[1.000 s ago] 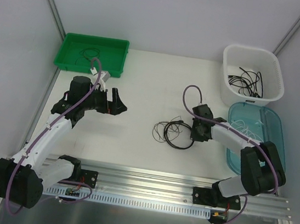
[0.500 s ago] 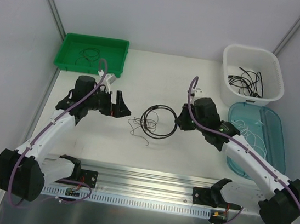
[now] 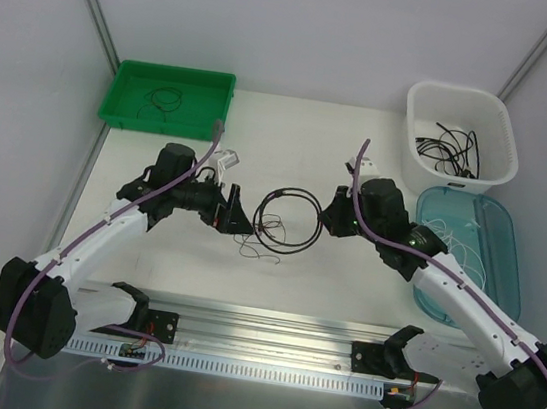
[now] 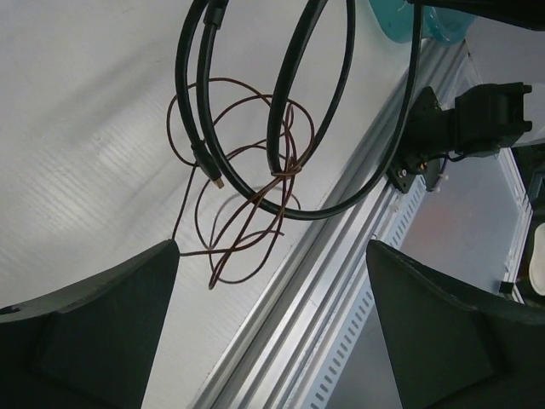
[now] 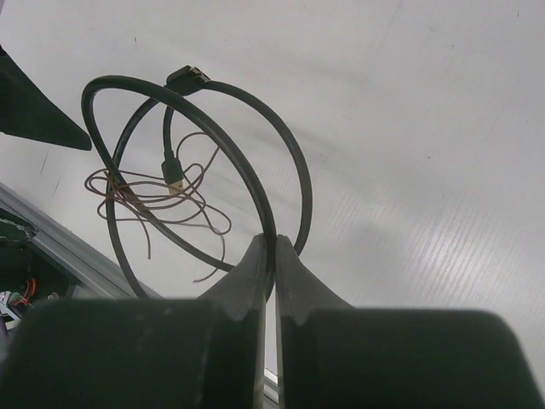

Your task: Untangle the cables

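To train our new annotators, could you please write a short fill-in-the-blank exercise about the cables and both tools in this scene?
1. The right tool is ___ on the black cable.
2. The left tool stands ___, holding nothing.
3. The thin cable tangled with the black one is ___ in colour.
4. The cables in the basket are ___.

Missing words: shut; open; brown; black
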### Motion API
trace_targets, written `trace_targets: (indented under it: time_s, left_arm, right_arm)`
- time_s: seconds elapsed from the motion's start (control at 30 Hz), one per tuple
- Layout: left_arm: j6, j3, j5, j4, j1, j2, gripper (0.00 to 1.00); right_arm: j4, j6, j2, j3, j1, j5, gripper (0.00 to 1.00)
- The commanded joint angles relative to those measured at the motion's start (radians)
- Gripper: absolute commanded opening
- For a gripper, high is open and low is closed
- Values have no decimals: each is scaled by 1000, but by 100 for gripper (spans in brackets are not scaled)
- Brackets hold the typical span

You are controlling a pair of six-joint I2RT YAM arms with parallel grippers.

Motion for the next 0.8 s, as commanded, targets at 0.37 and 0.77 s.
trace_targets:
  time_s: [0.37, 0.77]
  left_arm:
    - [51, 32, 46, 24, -52, 32, 86]
    - [79, 39, -119, -13, -73, -10, 0]
  right_arm:
    - [42, 10, -80, 73, 7, -30, 1]
    - [-34, -21, -67, 53, -26, 133, 1]
